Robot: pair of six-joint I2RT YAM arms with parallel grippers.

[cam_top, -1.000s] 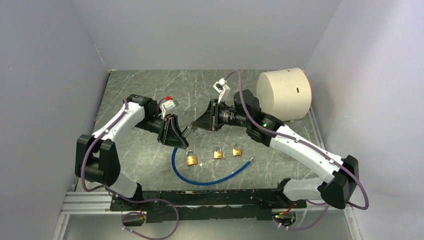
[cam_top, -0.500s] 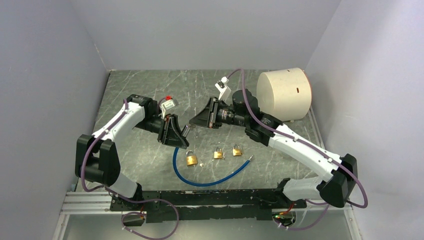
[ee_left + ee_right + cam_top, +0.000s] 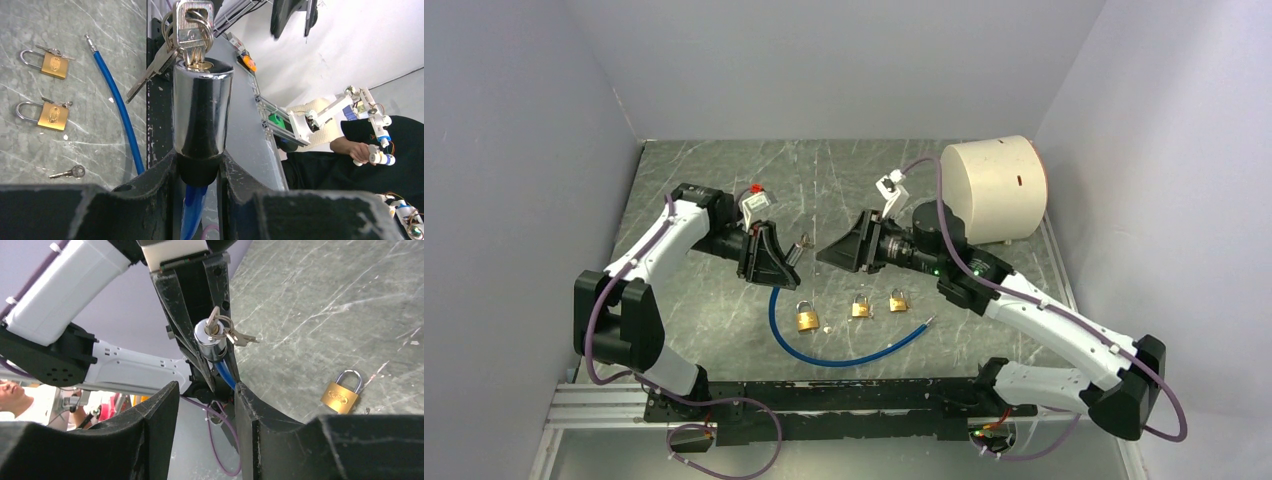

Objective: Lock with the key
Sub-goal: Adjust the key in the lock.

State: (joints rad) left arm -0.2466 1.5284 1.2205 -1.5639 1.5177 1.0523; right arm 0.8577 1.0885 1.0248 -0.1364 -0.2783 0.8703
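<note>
Left wrist view gives you the clearest read: your left gripper (image 3: 199,167) is pinched on the dark collar at the base of the chrome lock barrel (image 3: 201,110). The keyed face points away from the fingers, so the key (image 3: 194,25) seated in the keyway stands free, with its ring and spare keys dangling beside it. The blue cable (image 3: 120,110) runs from the barrel down onto the table, near the brass padlocks (image 3: 861,307). That grip looks meant to steady the barrel and present the key end to your other arm. From the top external camera, your right gripper (image 3: 829,253) faces the barrel from the right, raised off the table. Its jaws are spread with nothing between them. Through the right wrist camera the key sits ahead of the fingertips, lined up with the gap but clearly apart from them. You would likely need to advance and pinch the key's head before any turn.
</note>
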